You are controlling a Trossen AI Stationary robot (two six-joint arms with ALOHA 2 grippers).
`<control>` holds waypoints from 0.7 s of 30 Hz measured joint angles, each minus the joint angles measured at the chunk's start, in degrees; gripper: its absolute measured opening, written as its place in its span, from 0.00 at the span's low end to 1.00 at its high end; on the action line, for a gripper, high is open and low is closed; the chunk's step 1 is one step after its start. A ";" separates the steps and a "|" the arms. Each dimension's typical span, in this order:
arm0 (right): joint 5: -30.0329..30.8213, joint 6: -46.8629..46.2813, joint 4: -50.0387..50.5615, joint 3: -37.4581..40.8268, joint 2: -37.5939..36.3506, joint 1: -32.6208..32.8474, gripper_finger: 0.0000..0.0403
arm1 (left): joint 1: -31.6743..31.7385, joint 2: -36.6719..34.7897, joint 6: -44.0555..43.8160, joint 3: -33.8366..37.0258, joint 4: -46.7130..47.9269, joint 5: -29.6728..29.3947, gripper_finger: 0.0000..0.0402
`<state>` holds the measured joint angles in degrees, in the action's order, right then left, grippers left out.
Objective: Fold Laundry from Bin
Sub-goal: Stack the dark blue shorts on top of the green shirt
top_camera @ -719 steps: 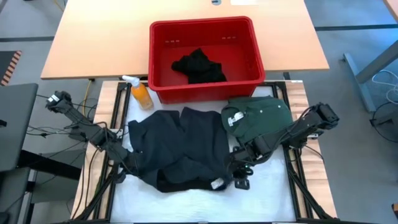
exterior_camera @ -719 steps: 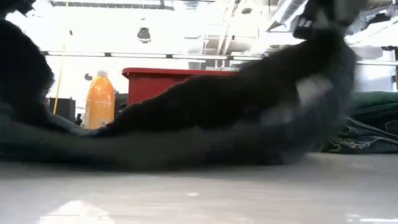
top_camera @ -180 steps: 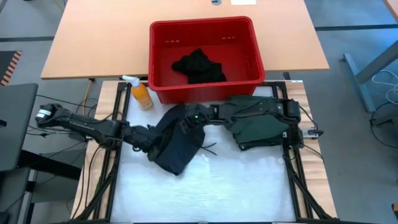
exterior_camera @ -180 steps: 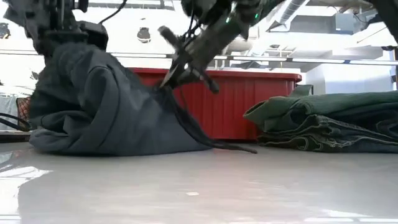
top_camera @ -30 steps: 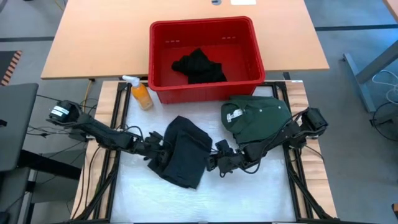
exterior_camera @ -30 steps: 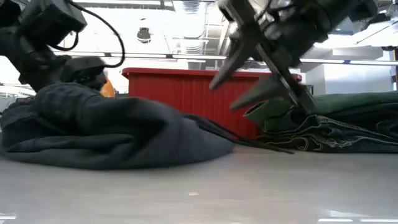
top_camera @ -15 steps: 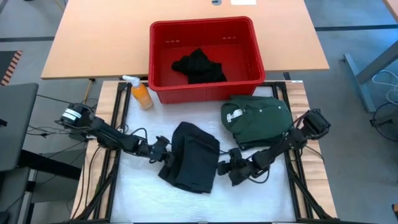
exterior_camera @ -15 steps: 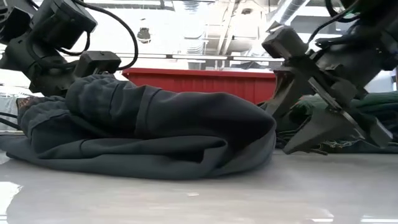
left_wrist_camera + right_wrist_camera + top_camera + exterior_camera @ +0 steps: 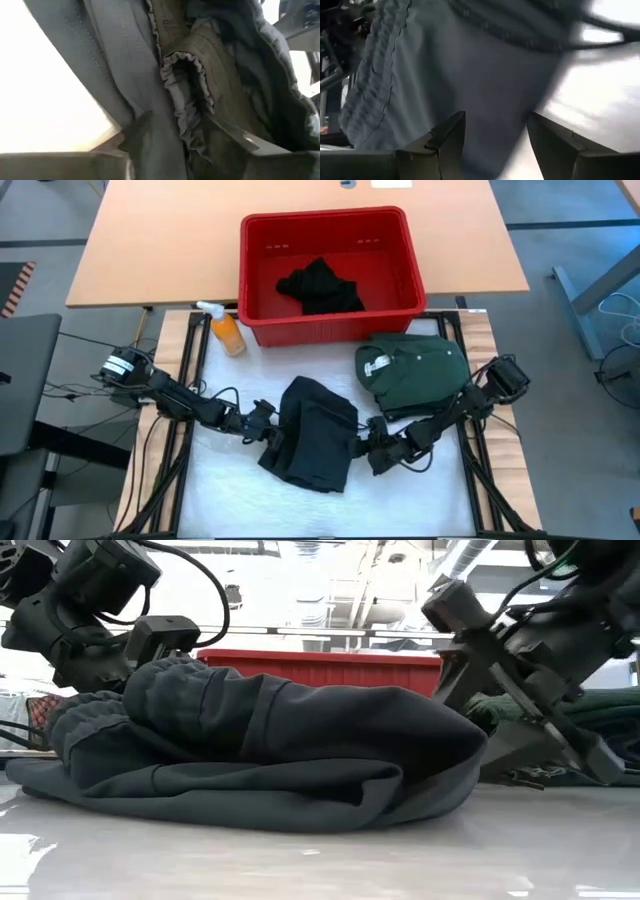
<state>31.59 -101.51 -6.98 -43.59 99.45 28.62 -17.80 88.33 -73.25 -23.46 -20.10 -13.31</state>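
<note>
A: Laundry first. We see a folded charcoal garment lying near the middle of the white worktop, a green garment with a small pale label folded toward the worktop's right edge, and a black piece inside the red bin, which stands just past the worktop's far edge on the wooden table.

B: We agree. And the grippers?

A: The left gripper sits against the charcoal garment's left side. In the left wrist view its fingers are buried among the folds, cloth between and around them. We cannot tell whether they pinch the fabric or merely lie in it.

B: The right gripper is at the garment's opposite side, low over the worktop. In the right wrist view its fingers stand clearly spread, the cloth lying just beyond and partly between their tips, with no clamp on it.

A: In the low view the charcoal pile lies as a rounded heap, the bin's red wall behind it.

B: We also note an orange spray bottle by the bin's near left corner.
</note>
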 joint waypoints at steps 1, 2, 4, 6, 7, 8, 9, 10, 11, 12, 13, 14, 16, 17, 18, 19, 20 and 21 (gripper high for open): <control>-0.29 0.46 -0.92 0.00 0.74 -0.39 0.60 | 0.00 0.00 -0.41 -0.02 -0.15 -0.07 0.45; -0.52 0.98 -2.64 -0.01 1.82 -0.71 0.60 | 0.00 0.00 -0.90 -0.02 -0.34 -0.23 0.48; -2.44 1.95 -9.16 -0.33 4.96 -1.59 0.60 | 0.00 0.00 -2.00 -0.08 -0.47 -0.50 0.51; -4.18 3.30 -17.55 -0.74 9.00 -2.02 0.60 | -0.31 0.00 -2.69 -0.09 -0.56 -0.60 0.53; -4.36 4.31 -20.68 -1.24 10.87 -2.29 0.60 | -0.54 0.00 -3.12 -0.09 -0.57 -0.89 0.53; -4.43 5.29 -22.95 -1.93 12.27 -2.61 0.60 | -0.76 0.00 -3.53 -0.11 -0.64 -1.21 0.54; -4.67 6.29 -24.87 -2.63 13.47 -2.88 0.60 | -0.98 0.04 -4.01 -0.09 -0.80 -1.45 0.54; -4.65 7.59 -25.56 -3.48 14.33 -3.11 0.60 | -1.17 0.53 -4.18 -0.11 -1.26 -1.60 0.53; -4.61 9.12 -26.13 -4.18 14.88 -3.36 0.60 | -1.44 1.00 -4.17 -0.09 -2.16 -1.72 0.53; -4.69 10.65 -26.06 -5.15 15.15 -3.60 0.60 | -1.75 1.53 -4.04 -0.11 -3.20 -1.79 0.52; -4.74 12.26 -25.67 -6.16 15.60 -3.92 0.59 | -2.04 2.36 -3.87 -0.13 -4.79 -1.96 0.52; -4.74 13.63 -25.03 -7.12 15.78 -4.19 0.59 | -2.41 3.21 -3.80 -0.22 -6.20 -2.20 0.50; -4.62 15.70 -23.35 -8.80 15.85 -4.84 0.57 | -3.00 4.33 -3.77 -0.46 -7.31 -2.53 0.47; -4.78 16.20 -21.66 -9.71 15.86 -5.14 0.55 | -3.33 4.68 -3.60 -0.75 -7.06 -2.61 0.45; -4.76 16.53 -19.82 -10.59 15.88 -5.41 0.53 | -3.48 4.83 -3.44 -1.14 -6.45 -2.55 0.42; -4.75 16.80 -17.97 -11.44 15.90 -5.68 0.50 | -3.54 4.89 -3.30 -1.54 -5.71 -2.39 0.39; -4.74 17.28 -16.64 -12.19 15.90 -5.88 0.47 | -3.54 4.93 -2.99 -1.95 -5.32 -1.98 0.35; -4.74 18.20 -15.70 -12.81 15.90 -5.98 0.43 | -3.54 5.01 -2.66 -2.43 -5.02 -1.61 0.30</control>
<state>26.85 -83.31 -22.68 -56.40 115.35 22.64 -21.34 93.34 -75.91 -25.90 -25.12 -14.92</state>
